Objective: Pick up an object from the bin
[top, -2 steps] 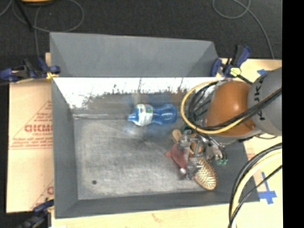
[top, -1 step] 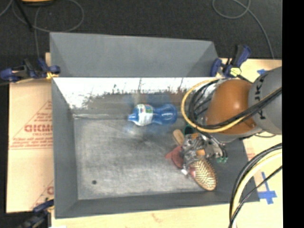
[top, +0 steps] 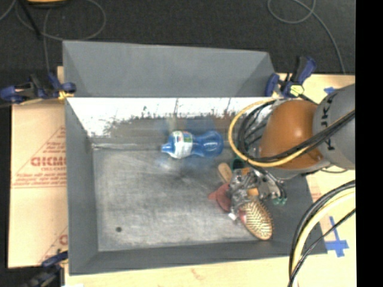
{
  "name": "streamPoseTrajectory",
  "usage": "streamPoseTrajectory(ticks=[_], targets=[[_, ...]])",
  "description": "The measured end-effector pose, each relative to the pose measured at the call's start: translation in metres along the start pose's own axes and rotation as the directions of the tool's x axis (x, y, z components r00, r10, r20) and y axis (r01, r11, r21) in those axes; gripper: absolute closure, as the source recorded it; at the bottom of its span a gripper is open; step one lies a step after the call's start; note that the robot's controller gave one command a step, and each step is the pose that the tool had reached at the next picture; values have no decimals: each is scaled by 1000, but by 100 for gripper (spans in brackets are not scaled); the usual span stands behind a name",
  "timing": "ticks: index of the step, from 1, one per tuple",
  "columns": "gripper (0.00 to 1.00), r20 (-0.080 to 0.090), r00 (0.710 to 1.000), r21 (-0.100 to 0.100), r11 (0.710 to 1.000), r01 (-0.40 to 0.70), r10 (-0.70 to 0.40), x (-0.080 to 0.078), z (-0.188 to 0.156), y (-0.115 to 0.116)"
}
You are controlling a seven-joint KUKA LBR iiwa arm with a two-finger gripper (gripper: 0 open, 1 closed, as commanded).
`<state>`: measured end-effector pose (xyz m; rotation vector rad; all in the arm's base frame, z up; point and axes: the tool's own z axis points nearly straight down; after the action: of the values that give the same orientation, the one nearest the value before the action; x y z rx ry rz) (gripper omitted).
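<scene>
My gripper (top: 242, 191) is low at the right side of the bin, under the orange dome, its metal body over a small cluster of things. Just below it lies a wooden hairbrush (top: 257, 219) with an oval bristled head; its handle end (top: 224, 172) sticks out above the gripper. A dark red flat piece (top: 220, 197) lies against the gripper's left side. A blue plastic bottle with a white and blue label (top: 190, 144) lies on its side near the back wall, well left of the gripper.
The arm with its orange dome and looped cables covers the bin's right edge. The grey floor stretches left and forward of the cluster. A small dark speck (top: 118, 229) lies near the front left corner.
</scene>
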<state>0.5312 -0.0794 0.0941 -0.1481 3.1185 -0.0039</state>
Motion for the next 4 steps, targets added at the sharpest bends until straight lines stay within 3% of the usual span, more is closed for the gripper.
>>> streamPoseTrajectory(ticks=[1, 2, 3, 4], targets=[[100, -21, 1000, -3, 1000, -8, 8, 4, -44, -7], [0, -15, 996, -3, 996, -88, 88, 8, -38, -28], [0, -16, 995, -3, 995, -96, 96, 9, -34, -31], [100, 2, 988, -1, 988, -151, 151, 0, 18, -14]])
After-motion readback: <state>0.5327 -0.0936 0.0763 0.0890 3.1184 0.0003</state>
